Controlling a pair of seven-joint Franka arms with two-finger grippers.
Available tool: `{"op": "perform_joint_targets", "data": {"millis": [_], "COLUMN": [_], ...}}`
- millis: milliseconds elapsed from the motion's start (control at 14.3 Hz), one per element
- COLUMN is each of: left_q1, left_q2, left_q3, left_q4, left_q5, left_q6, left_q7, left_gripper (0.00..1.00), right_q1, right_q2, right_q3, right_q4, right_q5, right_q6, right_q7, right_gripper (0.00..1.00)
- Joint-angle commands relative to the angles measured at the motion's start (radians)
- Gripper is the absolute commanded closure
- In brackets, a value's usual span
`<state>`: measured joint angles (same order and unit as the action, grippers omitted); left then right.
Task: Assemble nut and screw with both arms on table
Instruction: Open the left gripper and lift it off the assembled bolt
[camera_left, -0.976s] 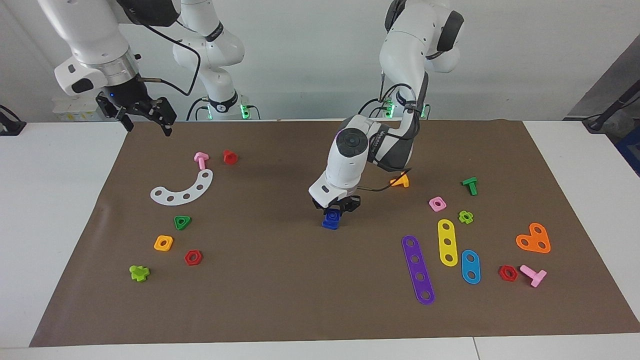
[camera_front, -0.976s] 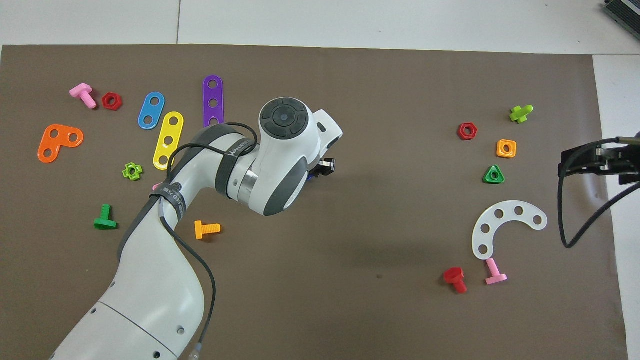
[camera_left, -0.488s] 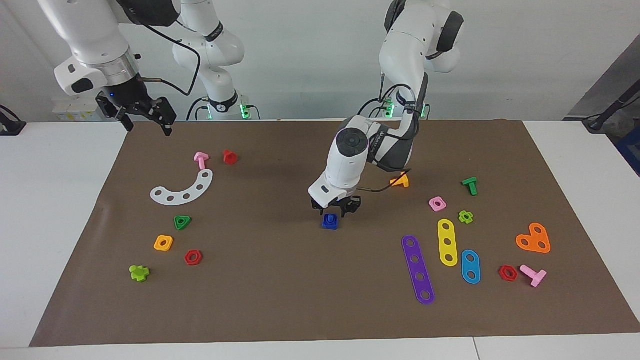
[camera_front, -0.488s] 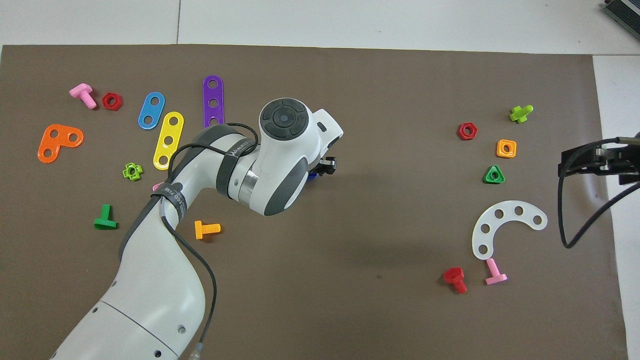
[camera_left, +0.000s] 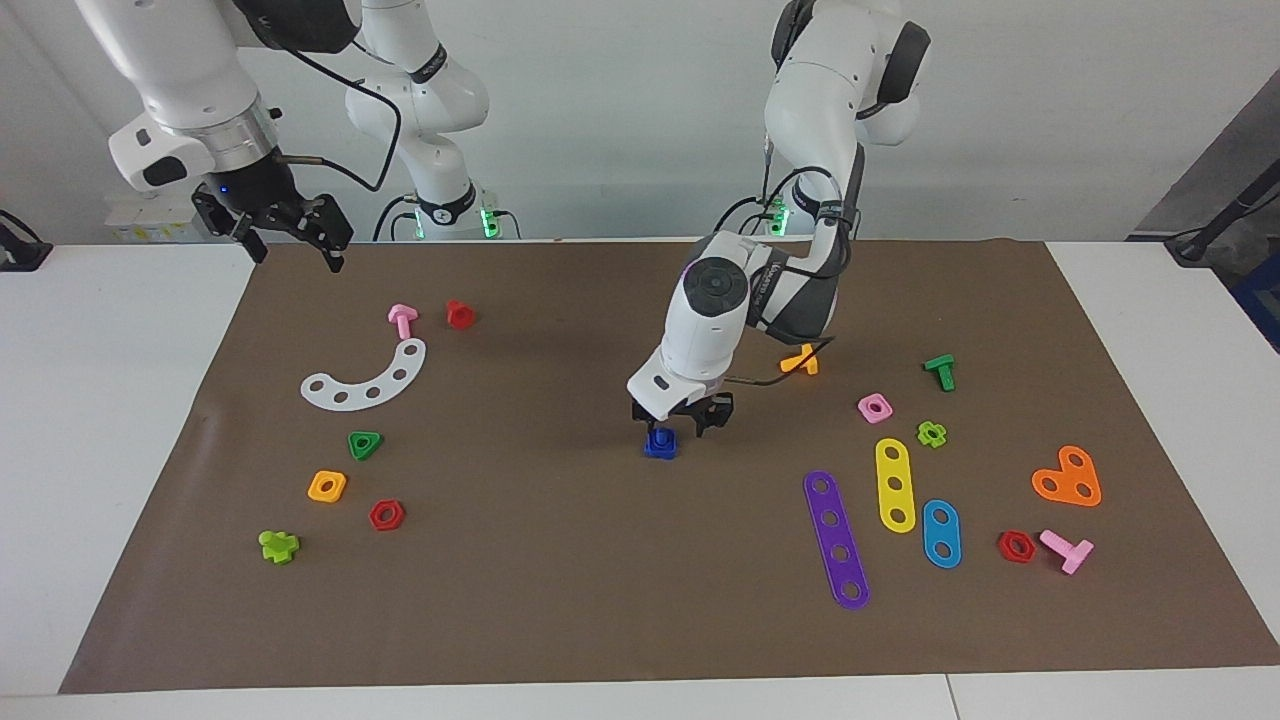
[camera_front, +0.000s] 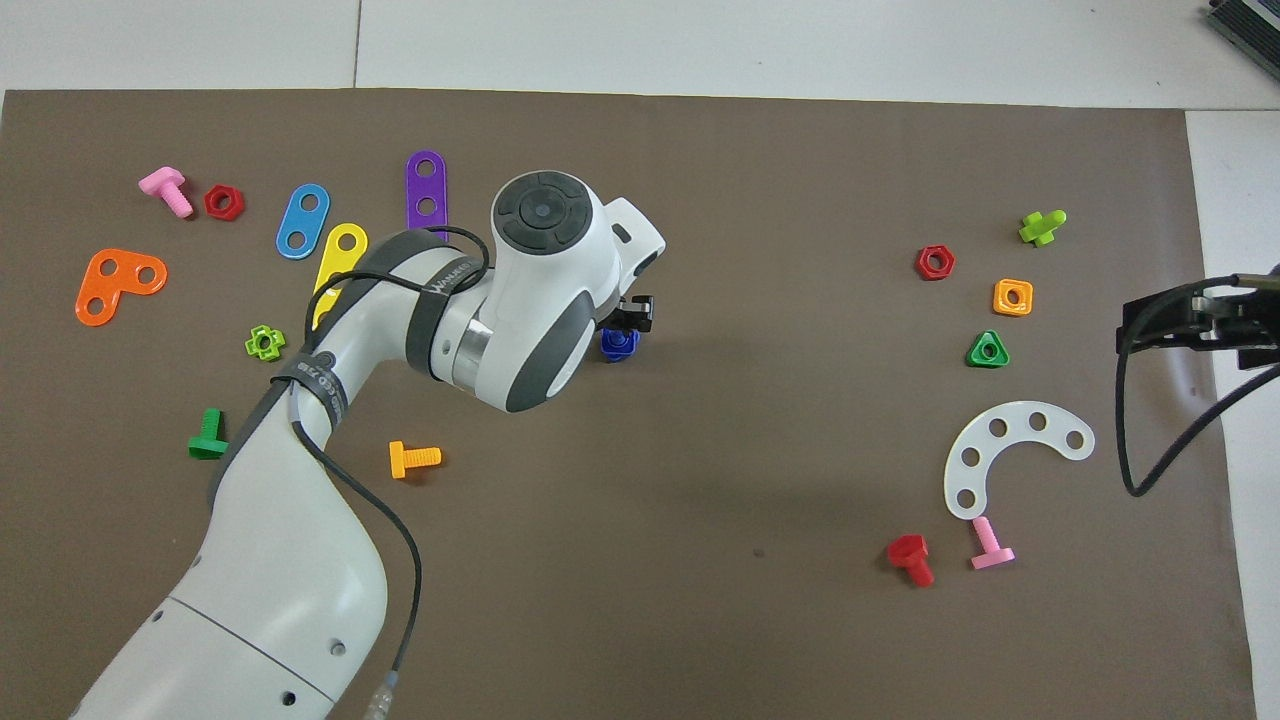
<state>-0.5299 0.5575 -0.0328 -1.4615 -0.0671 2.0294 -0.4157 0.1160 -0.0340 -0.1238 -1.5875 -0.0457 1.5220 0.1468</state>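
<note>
Left gripper (camera_left: 683, 422) has let go and lifted, fingers apart just above the blue nut and screw (camera_left: 659, 442) on the mat (camera_left: 560, 580); right gripper (camera_left: 290, 240) waits, spread wide.

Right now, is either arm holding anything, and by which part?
Nothing is held. The left tool stands open just above the blue nut and screw on the mat; the right tool waits open, empty, over the mat's edge.
</note>
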Motion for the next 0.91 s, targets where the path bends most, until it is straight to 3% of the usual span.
{"op": "perform_joint_targets", "data": {"millis": [0, 279, 488, 836], "left_q1": [0.127, 0.327, 0.457, 0.498], "left_q2": [-0.063, -0.192, -0.27, -0.384], "left_q3": [-0.009, -0.009, -0.006, 0.002], "left_q4": [0.043, 0.027, -0.038, -0.08], "left_q5": [0.018, 0.007, 0.016, 0.127], "left_q6": [-0.075, -0.195, -0.222, -0.323], "left_q7": [0.026, 0.251, 0.398, 0.408], "left_gripper": [0.23, 0.23, 0.23, 0.23], "right_q1": [-0.002, -0.002, -0.002, -0.002], "right_q2": [-0.018, -0.018, -0.018, -0.018], "right_q3": [0.001, 0.001, 0.001, 0.001], "right_q4": [-0.014, -0.014, -0.014, -0.014], "right_q5": [0.017, 0.017, 0.015, 0.017], "right_q6": [-0.005, -0.005, -0.005, -0.005], "right_q7": [-0.018, -0.018, -0.018, -0.018], "right_gripper": [0.0, 0.0, 0.0, 0.0]}}
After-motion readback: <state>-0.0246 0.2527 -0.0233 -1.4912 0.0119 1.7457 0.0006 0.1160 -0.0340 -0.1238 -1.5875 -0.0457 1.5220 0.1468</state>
